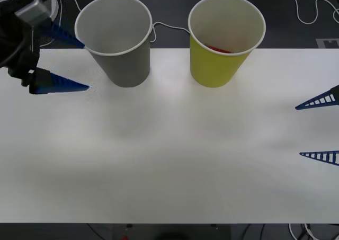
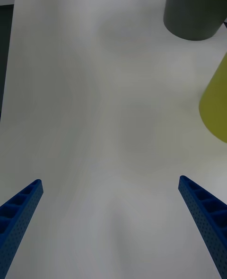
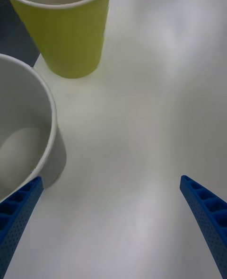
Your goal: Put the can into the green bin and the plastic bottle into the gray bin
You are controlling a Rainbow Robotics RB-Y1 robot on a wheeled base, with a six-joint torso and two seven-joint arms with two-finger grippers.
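Already inside green bin (image 1: 217,65): can (image 1: 220,49)

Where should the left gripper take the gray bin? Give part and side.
Probably the wall at the rim, from above on its left side, one finger inside, one outside: the gray bin stands upright, open-topped and wide, with the open left gripper beside it.
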